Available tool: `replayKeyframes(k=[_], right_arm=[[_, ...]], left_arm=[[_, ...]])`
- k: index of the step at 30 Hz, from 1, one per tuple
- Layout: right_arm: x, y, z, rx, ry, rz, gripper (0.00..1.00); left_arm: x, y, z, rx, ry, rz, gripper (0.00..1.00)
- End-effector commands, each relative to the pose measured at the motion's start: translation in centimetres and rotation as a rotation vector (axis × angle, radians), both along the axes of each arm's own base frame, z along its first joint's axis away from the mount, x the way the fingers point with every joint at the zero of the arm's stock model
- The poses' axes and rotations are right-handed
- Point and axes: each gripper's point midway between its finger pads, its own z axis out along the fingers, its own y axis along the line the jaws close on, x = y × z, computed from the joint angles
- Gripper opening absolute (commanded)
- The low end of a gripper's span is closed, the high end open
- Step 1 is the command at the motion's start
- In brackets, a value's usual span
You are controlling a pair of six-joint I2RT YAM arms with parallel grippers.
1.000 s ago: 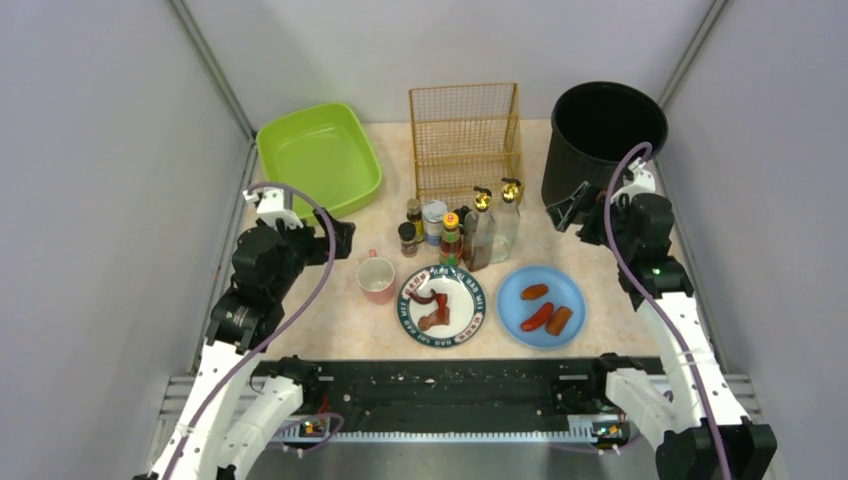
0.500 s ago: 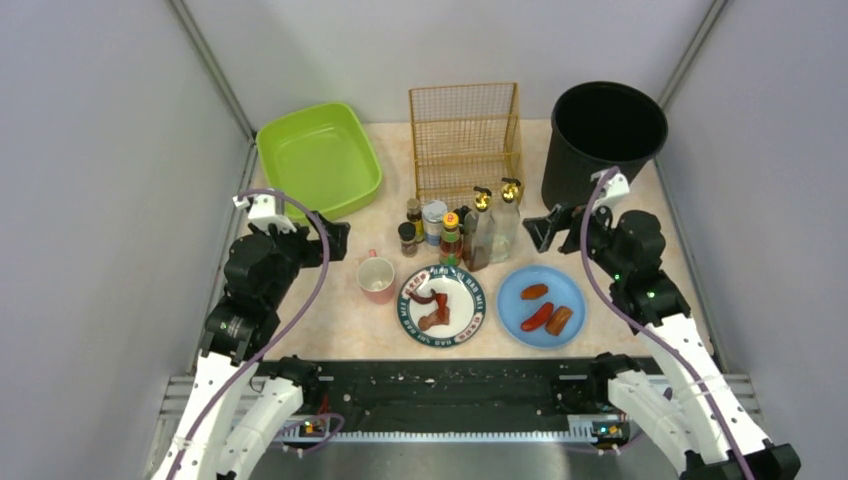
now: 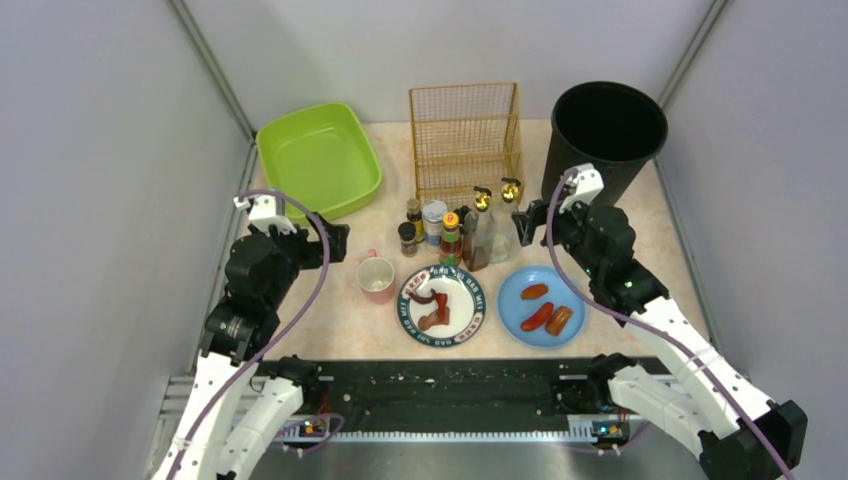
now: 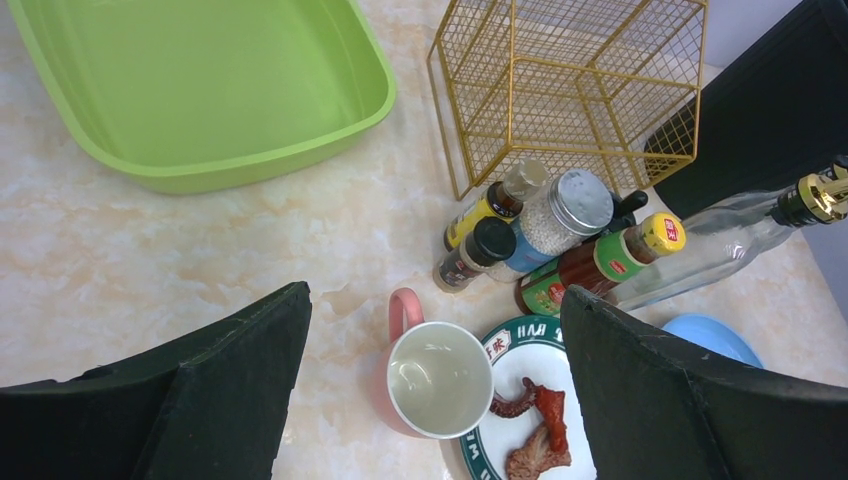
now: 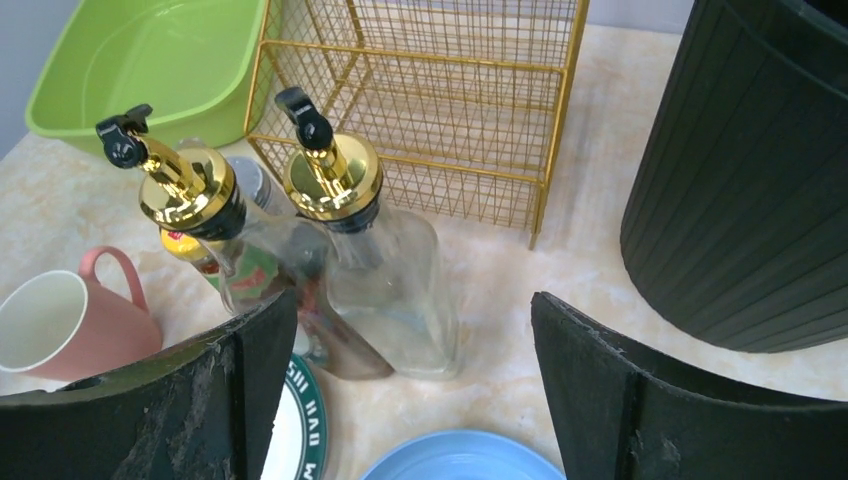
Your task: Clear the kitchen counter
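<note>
The pale marble kitchen counter [image 3: 330,320] carries a pink mug [image 3: 377,277], a green-rimmed plate [image 3: 478,310] with meat scraps [image 3: 437,305], a blue plate [image 3: 575,290] with three sausages [image 3: 540,315], two glass bottles with gold pourers [image 3: 503,225] and several small spice jars [image 3: 425,225]. My left gripper [image 3: 335,238] is open and empty, above and left of the mug [image 4: 440,380]. My right gripper [image 3: 527,212] is open and empty, just right of the clear bottle [image 5: 385,270], with the blue plate below it.
A green tub [image 3: 318,160] sits at the back left, a gold wire basket [image 3: 465,140] at the back middle, and a black bin [image 3: 605,135] at the back right. A black rail [image 3: 440,385] runs along the near edge.
My right arm has swung left from beside the black bin to the glass bottles. My left arm has barely moved.
</note>
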Motion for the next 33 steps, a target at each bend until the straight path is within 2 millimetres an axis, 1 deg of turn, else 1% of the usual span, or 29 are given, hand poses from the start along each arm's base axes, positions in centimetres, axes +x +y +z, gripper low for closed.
replayKeyframes(k=[1,3,7,11,17,22,33], right_arm=[[1.0,1.2,4.3,0.047,-0.146,0.004,0.85],[1.1,1.6,4.3,0.035,-0.148,0.010,0.85],[1.9,2.5,3.6,0.018,-0.146,0.011,0.84],[2.6,3.0,3.2,0.000,-0.160,-0.013,0.83],[3.5,4.3,2.6,-0.017,-0.176,-0.020,0.79],[4.3,4.6,1.7,-0.025,-0.170,-0.044,0.73],[5.1,4.8,0.0,-0.026,-0.178,-0.064,0.62]], left_arm=[[0.0,0.3,1.1,0.003,-0.038,0.009,0.99],[0.0,0.3,1.1,0.005,-0.038,0.011,0.99],[0.0,0.4,1.2,0.005,-0.040,0.013,0.99],[-0.1,0.5,1.0,0.009,-0.037,0.020,0.99],[0.0,0.6,1.1,0.012,-0.039,0.024,0.99],[0.0,0.7,1.0,0.014,-0.038,0.027,0.99],[-0.1,0.6,1.0,0.016,-0.039,0.025,0.99]])
